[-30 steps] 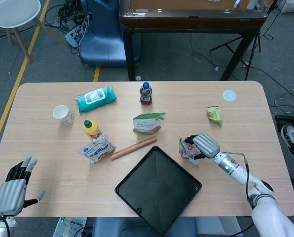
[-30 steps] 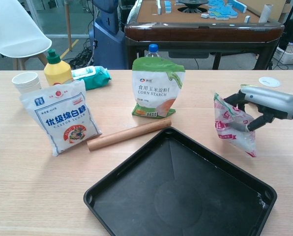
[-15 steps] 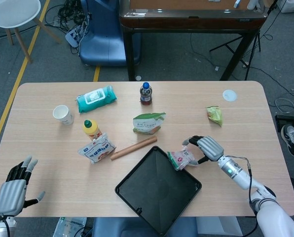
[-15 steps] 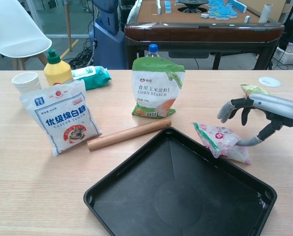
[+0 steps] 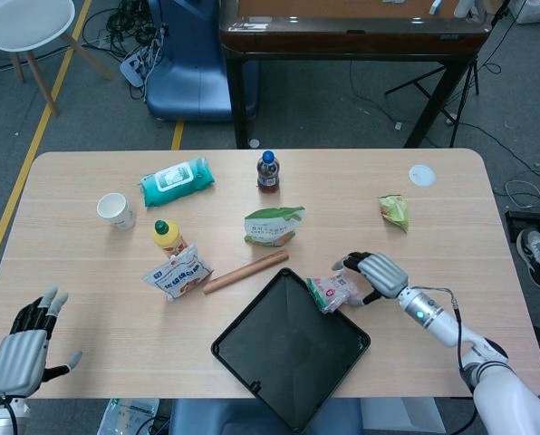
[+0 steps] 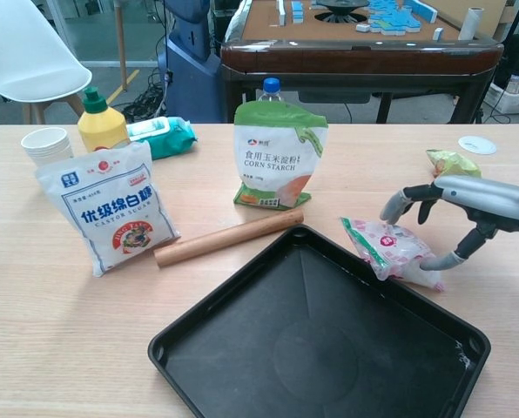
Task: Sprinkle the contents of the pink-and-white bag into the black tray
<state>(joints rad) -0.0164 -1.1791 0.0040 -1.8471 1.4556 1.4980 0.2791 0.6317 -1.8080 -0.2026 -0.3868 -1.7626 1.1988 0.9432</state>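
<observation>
The pink-and-white bag (image 5: 332, 292) (image 6: 388, 250) lies on its side on the table, its left end against the right rim of the black tray (image 5: 288, 353) (image 6: 312, 348). My right hand (image 5: 379, 275) (image 6: 468, 196) arches over the bag's right part with fingers spread just above it. The thumb tip touches the bag's lower right end, and the bag is not gripped. The tray looks bare inside. My left hand (image 5: 21, 349) hovers over the table's front left corner, fingers apart and holding nothing.
Left of the tray lie a wooden rolling pin (image 5: 245, 272) (image 6: 229, 237) and a castor sugar bag (image 5: 177, 274) (image 6: 107, 207). Behind stand a corn starch pouch (image 5: 272, 227) (image 6: 279, 157), a yellow bottle (image 5: 168, 237), a paper cup (image 5: 116, 210) and wipes (image 5: 175, 179). A green crumpled bag (image 5: 395, 211) lies far right.
A second ago my right hand held the bag upright beside the tray. It let go, the bag tipped onto its side at the rim, and the fingers have since lowered toward it.
</observation>
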